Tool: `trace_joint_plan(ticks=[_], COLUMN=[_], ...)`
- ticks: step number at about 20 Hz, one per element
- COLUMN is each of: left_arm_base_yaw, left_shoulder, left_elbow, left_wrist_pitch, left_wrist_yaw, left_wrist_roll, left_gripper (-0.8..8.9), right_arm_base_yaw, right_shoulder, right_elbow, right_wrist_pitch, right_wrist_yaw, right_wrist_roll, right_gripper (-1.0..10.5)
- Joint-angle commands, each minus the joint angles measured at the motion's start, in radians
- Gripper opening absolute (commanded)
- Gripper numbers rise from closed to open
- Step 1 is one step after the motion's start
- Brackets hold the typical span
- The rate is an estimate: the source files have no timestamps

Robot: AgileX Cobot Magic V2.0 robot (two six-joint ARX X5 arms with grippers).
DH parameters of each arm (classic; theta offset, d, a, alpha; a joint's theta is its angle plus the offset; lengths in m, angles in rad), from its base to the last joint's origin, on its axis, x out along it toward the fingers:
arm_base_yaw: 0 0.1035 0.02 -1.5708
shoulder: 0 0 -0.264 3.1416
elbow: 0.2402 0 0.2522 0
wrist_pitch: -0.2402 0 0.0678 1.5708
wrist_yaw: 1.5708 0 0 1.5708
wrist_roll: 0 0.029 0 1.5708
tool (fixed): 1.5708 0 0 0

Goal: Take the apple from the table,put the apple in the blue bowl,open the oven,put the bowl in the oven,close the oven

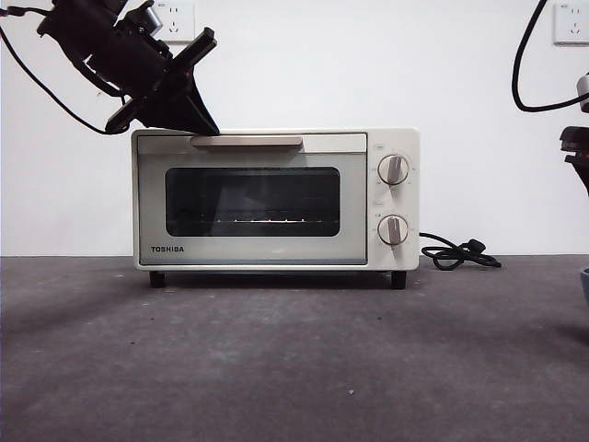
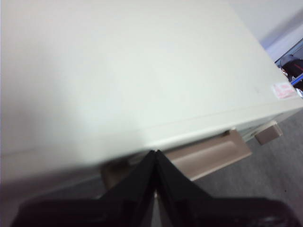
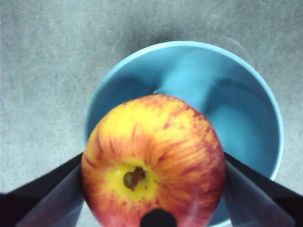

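Note:
The red and yellow apple (image 3: 151,156) sits between the jaws of my right gripper (image 3: 154,201), which is shut on it and holds it just over the light-blue bowl (image 3: 227,94). The bowl stands on the grey table (image 3: 42,71); in the front view only a sliver of the bowl (image 1: 585,285) shows at the right edge. The cream TOSHIBA oven (image 1: 267,198) stands at the back with its door closed. My left gripper (image 1: 204,127) is shut and empty, hovering over the oven's top front edge (image 2: 118,71), above the left part of the beige handle (image 2: 208,153).
Two round knobs (image 1: 393,169) are on the oven's right side. A black cord (image 1: 456,253) lies coiled on the table to the right of the oven. Part of the right arm (image 1: 575,138) shows at the right edge. A white wall stands behind.

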Motion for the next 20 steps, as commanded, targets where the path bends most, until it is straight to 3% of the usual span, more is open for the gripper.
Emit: trace_joint_plan(ticks=[1, 3, 7, 9, 15, 20], left_arm_base_yaw=[-0.007, -0.019, -0.029, -0.03, -0.03, -0.031], left_shoulder=[0.014, 0.019, 0.04, 0.044, 0.044, 0.042], left_elbow=[0.003, 0.003, 0.003, 0.003, 0.003, 0.003], left_wrist_pitch=[0.008, -0.029, -0.099, -0.137, -0.3, -0.391], left_wrist_yaw=[-0.003, -0.019, -0.032, -0.033, -0.077, -0.089], left_wrist_roll=[-0.003, 0.018, 0.031, 0.032, 0.153, 0.206], left_gripper=[-0.06, -0.06, -0.06, -0.06, -0.06, -0.06], right_arm_base_yaw=[0.0, 0.0, 0.0, 0.0, 0.002, 0.002], right_shoulder=[-0.005, -0.004, -0.003, -0.004, -0.022, -0.127], right_elbow=[-0.012, -0.012, -0.012, -0.012, -0.01, -0.009], right_wrist_pitch=[-0.012, -0.018, -0.016, -0.013, -0.03, -0.067], right_wrist_yaw=[0.0, 0.0, 0.0, 0.0, -0.012, -0.013], right_wrist_roll=[0.009, 0.009, 0.031, 0.03, 0.032, 0.034], right_gripper=[0.0, 0.3, 4.4, 5.4, 5.4, 5.2])
